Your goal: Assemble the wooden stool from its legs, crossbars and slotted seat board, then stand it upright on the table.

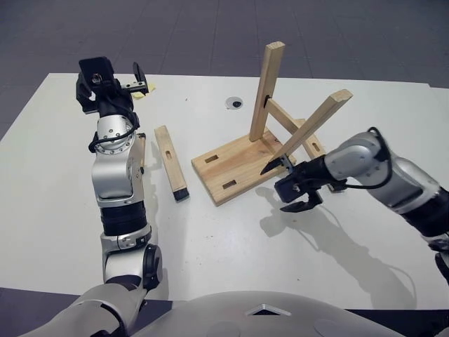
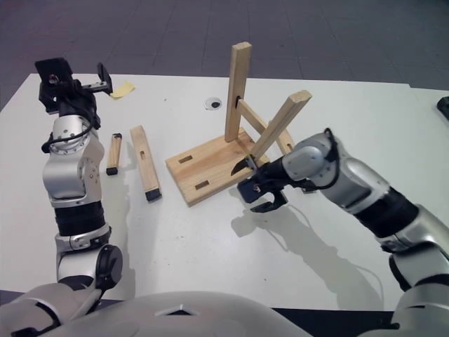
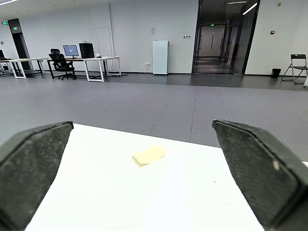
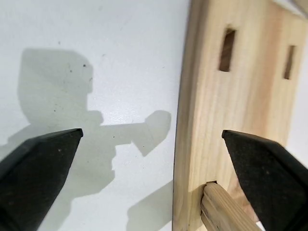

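Note:
The slotted seat board (image 1: 223, 170) lies flat mid-table. One leg (image 1: 266, 88) stands upright in its far corner. A second leg (image 1: 314, 128) leans tilted from the right side, and a crossbar (image 1: 282, 116) joins the two. My right gripper (image 1: 284, 186) is open low at the board's near right corner, beside the tilted leg's foot (image 4: 219, 208); the board's edge (image 4: 240, 101) sits between its fingers. A loose leg (image 1: 172, 163) with a black tip lies left of the board, and a shorter piece (image 2: 114, 153) lies beside my left arm. My left gripper (image 1: 133, 82) is open and empty, held up over the far left.
A yellow note (image 3: 149, 154) lies near the table's far left edge. A round cable hole (image 1: 235, 103) sits behind the board. A dark object (image 2: 443, 105) is at the far right edge. Bare white tabletop stretches in front of the board.

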`<state>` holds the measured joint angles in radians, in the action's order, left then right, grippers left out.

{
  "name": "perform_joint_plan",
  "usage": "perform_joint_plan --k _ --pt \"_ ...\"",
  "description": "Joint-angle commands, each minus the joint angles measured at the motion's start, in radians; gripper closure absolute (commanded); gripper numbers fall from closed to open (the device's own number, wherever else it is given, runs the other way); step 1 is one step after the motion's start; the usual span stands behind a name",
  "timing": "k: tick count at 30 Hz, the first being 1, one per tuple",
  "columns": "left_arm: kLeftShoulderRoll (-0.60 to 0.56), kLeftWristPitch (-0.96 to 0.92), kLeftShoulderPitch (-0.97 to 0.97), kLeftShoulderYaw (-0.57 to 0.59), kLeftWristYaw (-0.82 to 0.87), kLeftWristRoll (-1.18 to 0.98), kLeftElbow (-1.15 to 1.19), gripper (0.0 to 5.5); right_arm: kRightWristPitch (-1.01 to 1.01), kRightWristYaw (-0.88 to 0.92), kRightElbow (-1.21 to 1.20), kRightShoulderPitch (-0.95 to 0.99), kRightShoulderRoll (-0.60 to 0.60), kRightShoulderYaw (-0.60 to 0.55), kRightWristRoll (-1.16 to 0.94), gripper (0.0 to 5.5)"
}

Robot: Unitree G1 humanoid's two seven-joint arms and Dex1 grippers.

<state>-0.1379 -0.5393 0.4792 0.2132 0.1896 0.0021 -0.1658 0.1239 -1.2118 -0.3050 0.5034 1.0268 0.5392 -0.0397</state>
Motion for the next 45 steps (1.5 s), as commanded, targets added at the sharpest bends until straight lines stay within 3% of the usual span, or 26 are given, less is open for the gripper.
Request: perform_joint_plan --k 1,5,14,20,29,36,41,45 --pt "0.001 -0.02 -0.022 -0.016 0.0 0.016 -0.012 0.1 0.063 0.013 -0.061 -0.111 0.063 -0.176 -0.093 0.11" --pt "0.003 -0.017 -0.01 -0.045 -0.005 0.027 0.007 0.1 0.069 0.003 -0.043 -0.092 0.033 -0.239 -0.113 0.11" --pt "0.008 -0.011 -0.002 -0.063 -0.013 0.024 0.034 0.1 -0.049 0.125 0.286 0.108 -0.112 -0.188 0.165 0.11" --pt "0.016 -0.01 -0.025 -0.07 -0.009 0.024 0.024 0.1 0.055 0.063 0.18 -0.019 -0.094 -0.342 -0.044 0.11" --pt "0.015 -0.013 -0.027 -0.045 0.001 0.019 0.025 0.1 0.364 0.414 0.237 -0.172 -0.176 -0.586 -0.036 0.11" --pt "0.002 -0.021 -0.022 -0.039 -0.011 0.021 0.036 0.1 0.771 1.072 0.051 -0.059 -0.629 -0.773 0.071 0.11" --pt "0.007 -0.029 -0.019 -0.051 -0.018 0.017 0.044 0.1 0.778 1.33 -0.07 -0.051 -0.849 -0.752 0.147 0.11" --pt "0.011 -0.034 -0.016 -0.061 -0.023 0.02 0.048 0.1 0.706 1.354 -0.117 -0.035 -0.95 -0.691 0.121 0.11"
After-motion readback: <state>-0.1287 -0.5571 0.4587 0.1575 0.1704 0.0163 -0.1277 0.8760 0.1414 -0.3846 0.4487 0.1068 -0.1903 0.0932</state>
